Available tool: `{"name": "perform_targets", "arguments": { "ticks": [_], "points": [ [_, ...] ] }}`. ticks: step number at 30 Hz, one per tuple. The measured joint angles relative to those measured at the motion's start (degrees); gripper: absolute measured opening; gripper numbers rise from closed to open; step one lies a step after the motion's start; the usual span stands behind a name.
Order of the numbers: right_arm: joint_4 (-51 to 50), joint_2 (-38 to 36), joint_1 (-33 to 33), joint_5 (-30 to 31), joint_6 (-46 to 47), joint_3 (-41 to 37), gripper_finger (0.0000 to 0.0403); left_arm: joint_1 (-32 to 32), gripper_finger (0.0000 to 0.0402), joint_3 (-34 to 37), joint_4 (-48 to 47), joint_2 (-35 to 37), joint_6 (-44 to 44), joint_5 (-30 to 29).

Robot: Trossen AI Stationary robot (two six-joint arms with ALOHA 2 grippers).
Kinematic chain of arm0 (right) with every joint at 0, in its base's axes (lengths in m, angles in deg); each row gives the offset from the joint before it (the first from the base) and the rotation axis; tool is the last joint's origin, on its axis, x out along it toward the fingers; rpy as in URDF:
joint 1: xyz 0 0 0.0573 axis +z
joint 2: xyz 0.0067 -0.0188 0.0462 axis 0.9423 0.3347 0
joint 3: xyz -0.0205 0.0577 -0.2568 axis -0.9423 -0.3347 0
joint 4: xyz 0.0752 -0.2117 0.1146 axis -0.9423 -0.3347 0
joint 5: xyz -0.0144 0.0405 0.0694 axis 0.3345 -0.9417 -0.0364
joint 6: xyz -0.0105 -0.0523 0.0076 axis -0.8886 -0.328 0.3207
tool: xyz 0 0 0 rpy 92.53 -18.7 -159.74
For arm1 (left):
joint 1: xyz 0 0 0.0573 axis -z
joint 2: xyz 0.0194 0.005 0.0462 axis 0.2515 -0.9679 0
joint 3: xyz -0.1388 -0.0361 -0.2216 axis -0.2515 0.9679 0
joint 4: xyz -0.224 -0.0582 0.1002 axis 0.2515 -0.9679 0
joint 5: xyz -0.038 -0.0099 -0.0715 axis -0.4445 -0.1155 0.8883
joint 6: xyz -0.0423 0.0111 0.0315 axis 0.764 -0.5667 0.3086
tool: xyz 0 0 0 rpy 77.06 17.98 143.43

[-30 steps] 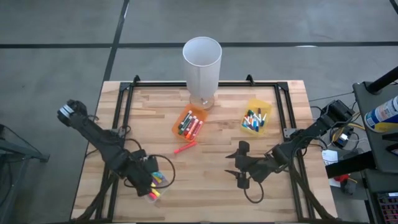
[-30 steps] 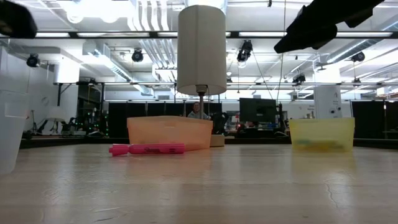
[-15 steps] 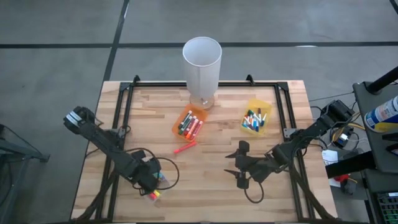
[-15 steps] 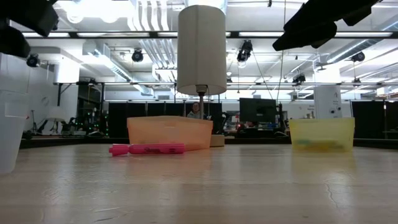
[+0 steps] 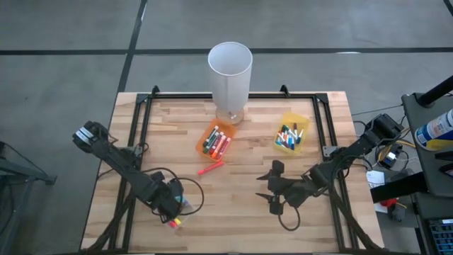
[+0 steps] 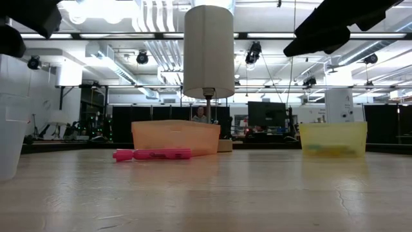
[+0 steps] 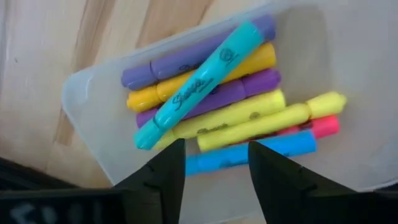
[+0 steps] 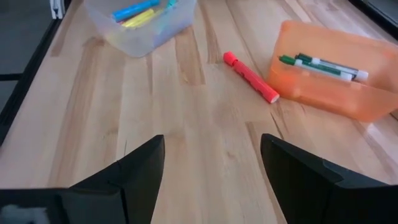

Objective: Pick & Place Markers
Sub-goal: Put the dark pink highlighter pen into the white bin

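Overhead, three bins [image 5: 215,142] hold markers [image 7: 205,93], one red marker [image 5: 210,168] loose; both end effectors [image 7: 211,163] open

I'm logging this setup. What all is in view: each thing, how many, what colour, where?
Table: one, light wood, dark frame.
Cylinder: one, white, tall, far middle of the table.
Orange bin: one, near the table's centre, holding red, green and dark markers.
Yellow bin: one, right of centre, holding mostly blue and white markers.
Clear bin: one, near left, under the left hand.
Markers in clear bin: about nine; purple, yellow, teal, blue, pink.
Loose marker: one, red-pink, lying flat just before the orange bin.
Left hand: over the clear bin, open, empty.
Right hand: near right of centre, above the table, open, empty.
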Motion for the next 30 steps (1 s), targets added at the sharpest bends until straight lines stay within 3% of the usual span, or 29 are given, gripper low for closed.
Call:
{"name": "perform_targets", "arguments": {
  "ticks": [6,13,15,22,30],
  "points": [
    [5.9,0.0,-0.1,0.0,-6.1,-1.0,0.0256,0.0,0.0169,0.1,9.9,0.3,0.8,-9.5],
    [8.4,0.1,0.0,-0.2,-10.2,-1.1,0.0242,1.9,0.0170,1.1,33.6,-0.2,-5.1,-29.4],
    [8.5,0.6,0.0,-0.2,-10.2,-1.2,0.0239,2.2,0.0170,1.8,38.0,-0.9,-7.7,-32.6],
    [14.3,5.2,0.0,-0.2,-10.1,-1.2,0.0233,-2.1,0.0170,2.5,38.8,-1.3,-11.5,-35.9],
    [21.3,11.3,0.3,-0.4,-10.1,-0.9,0.0233,-12.2,0.0170,3.4,32.4,-1.4,-14.4,-29.3]
  ]
}}
